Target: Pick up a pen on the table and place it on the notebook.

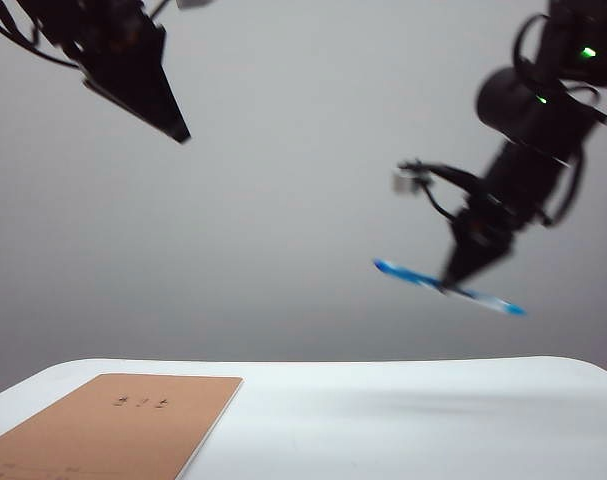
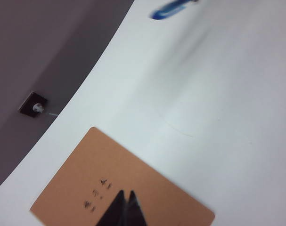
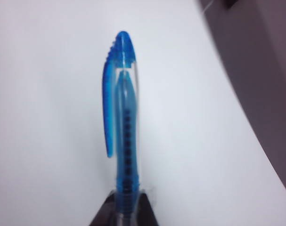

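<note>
Nearest, one notebook (image 1: 118, 425) lies bare on the bench (image 1: 403, 420). One pen (image 1: 449, 287) hangs high above the bench's right side, pinched mid-barrel by the right gripper (image 1: 461, 275). Left gripper (image 1: 173, 128), fingers closed and empty, hovers over the notebook. Pickup done; carrying across and placing remain.

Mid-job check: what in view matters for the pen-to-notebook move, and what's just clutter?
Job:
- pen, held in the air by the right hand
- notebook, flat on the table
- left hand, shut, raised above the notebook

Clutter:
- small dark fitting beyond the table edge, seen only in the left wrist view
</note>
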You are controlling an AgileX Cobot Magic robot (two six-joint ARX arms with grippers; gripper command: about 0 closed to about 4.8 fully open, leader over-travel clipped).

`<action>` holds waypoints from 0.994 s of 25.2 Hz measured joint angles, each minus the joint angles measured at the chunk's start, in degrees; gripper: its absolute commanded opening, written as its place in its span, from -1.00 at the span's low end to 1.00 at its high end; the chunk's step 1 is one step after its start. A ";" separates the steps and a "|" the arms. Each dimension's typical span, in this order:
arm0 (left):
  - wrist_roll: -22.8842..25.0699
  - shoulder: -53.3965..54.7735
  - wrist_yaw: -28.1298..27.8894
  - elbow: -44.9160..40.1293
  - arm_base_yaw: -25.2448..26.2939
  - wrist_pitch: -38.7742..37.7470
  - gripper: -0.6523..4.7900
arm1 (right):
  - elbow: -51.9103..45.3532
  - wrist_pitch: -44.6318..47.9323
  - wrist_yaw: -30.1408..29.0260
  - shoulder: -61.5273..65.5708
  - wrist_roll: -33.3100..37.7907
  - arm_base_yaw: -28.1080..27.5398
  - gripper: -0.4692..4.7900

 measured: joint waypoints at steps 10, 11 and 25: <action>-7.67 -13.35 -17.35 0.04 2.99 -5.27 -0.78 | 9.77 16.92 -6.23 2.95 29.46 14.25 -0.83; -7.69 -15.43 -15.85 0.02 4.11 -8.41 -0.78 | 10.29 16.02 -6.27 5.51 31.82 15.43 -0.83; -6.47 -22.23 -5.55 0.02 6.47 -24.59 -0.78 | 62.03 -16.26 -5.55 39.85 39.45 25.03 -0.83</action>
